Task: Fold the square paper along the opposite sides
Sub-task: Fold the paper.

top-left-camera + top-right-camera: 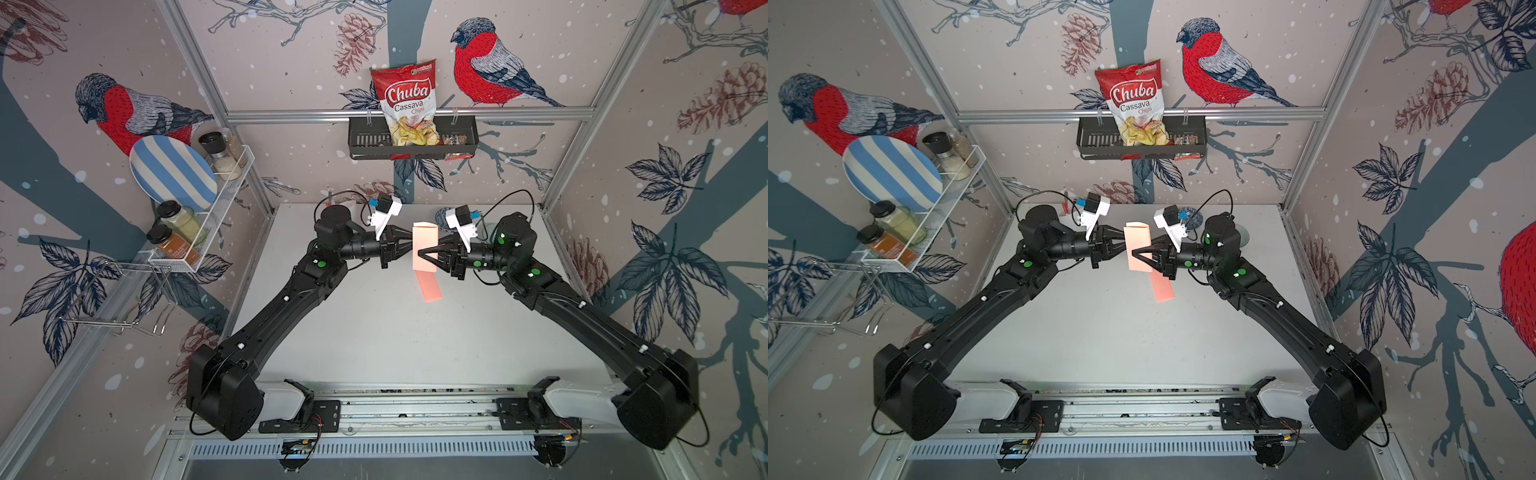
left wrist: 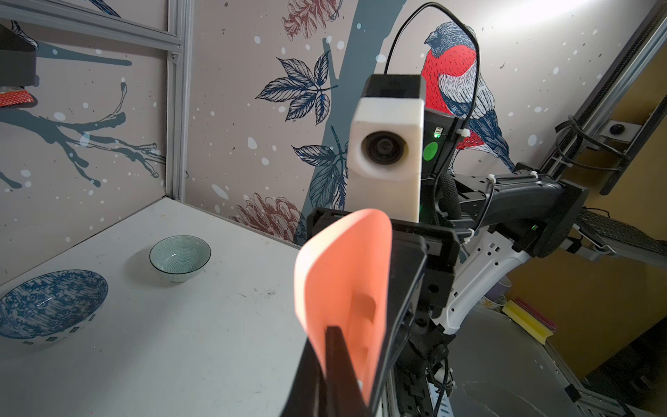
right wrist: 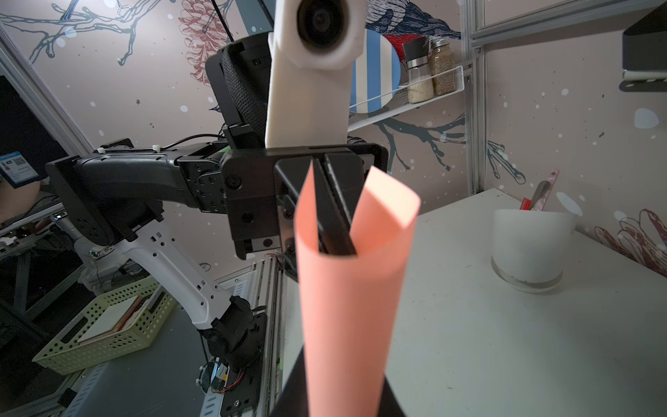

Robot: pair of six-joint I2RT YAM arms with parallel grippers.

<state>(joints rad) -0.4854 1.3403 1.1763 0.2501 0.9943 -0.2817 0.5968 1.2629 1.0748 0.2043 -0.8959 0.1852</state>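
Note:
The salmon paper (image 1: 424, 239) (image 1: 1137, 241) hangs in the air above the table's middle, curled into a loop between both grippers. From the left, my left gripper (image 1: 414, 247) (image 1: 1126, 245) is shut on one edge of the paper (image 2: 343, 274). In the right wrist view its dark fingers (image 3: 335, 216) reach into the curl of the paper (image 3: 346, 289). My right gripper (image 1: 420, 252) (image 1: 1133, 252) comes from the right, its fingertips at the sheet; it is part open. In the right wrist view the sheet hides its jaws.
A brighter orange strip (image 1: 430, 286) shows just in front of the held paper, low by the table. On the far table stand a blue patterned bowl (image 2: 50, 303), a green bowl (image 2: 180, 258) and a white cup (image 3: 530, 245) with utensils. Wall racks hold a striped plate (image 1: 174, 174) and a chips bag (image 1: 409, 104).

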